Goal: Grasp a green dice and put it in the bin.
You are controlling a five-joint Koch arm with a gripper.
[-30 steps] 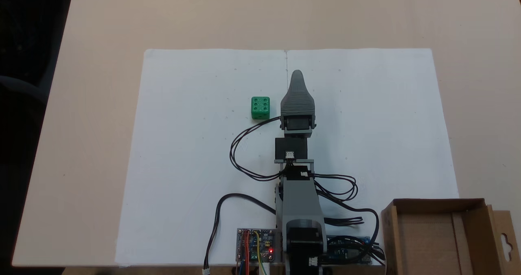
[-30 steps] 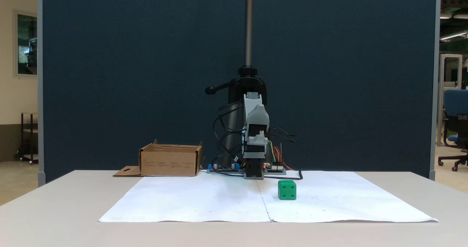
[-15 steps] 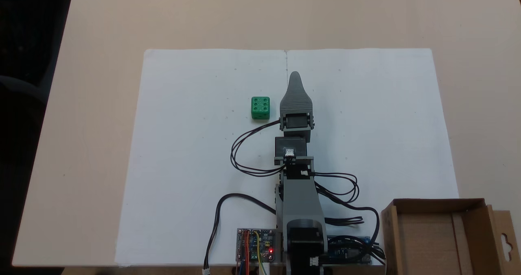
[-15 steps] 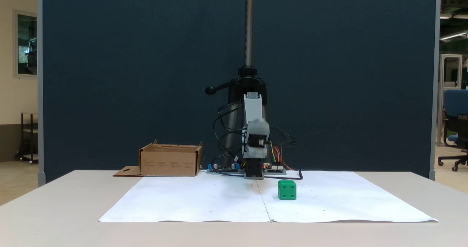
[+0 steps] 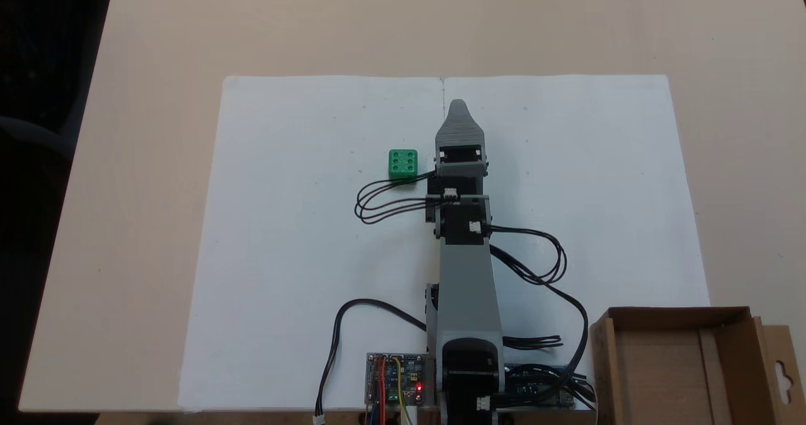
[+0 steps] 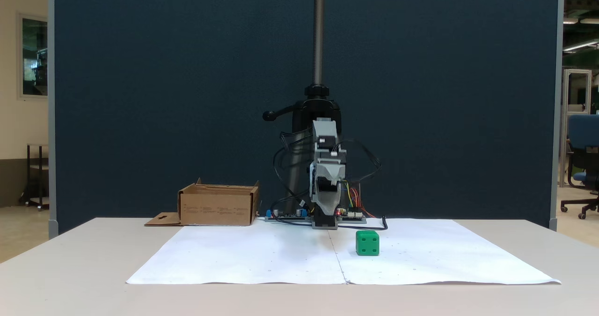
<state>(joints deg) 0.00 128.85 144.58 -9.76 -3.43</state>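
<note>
gripper [image 5: 458, 105] sat just right of green dice [image 5: 402, 164] on paper [image 5: 283, 223], jaws stacked, state unclear; bin [image 5: 683, 365] well apart

The table [image 5: 157, 34] is being viewed from above, base at lower frame; it [image 6: 70, 260] is also being faced level from opposite. White paper [image 5: 283, 255] [image 6: 257, 260] is being shared.

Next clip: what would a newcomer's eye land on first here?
The green dice stands out on the white paper, lying just left of the arm in the top-down fixed view, untouched. The grey gripper points up the paper's centre seam, past the dice. The cardboard bin sits at the lower right corner beside the arm's base.
</note>
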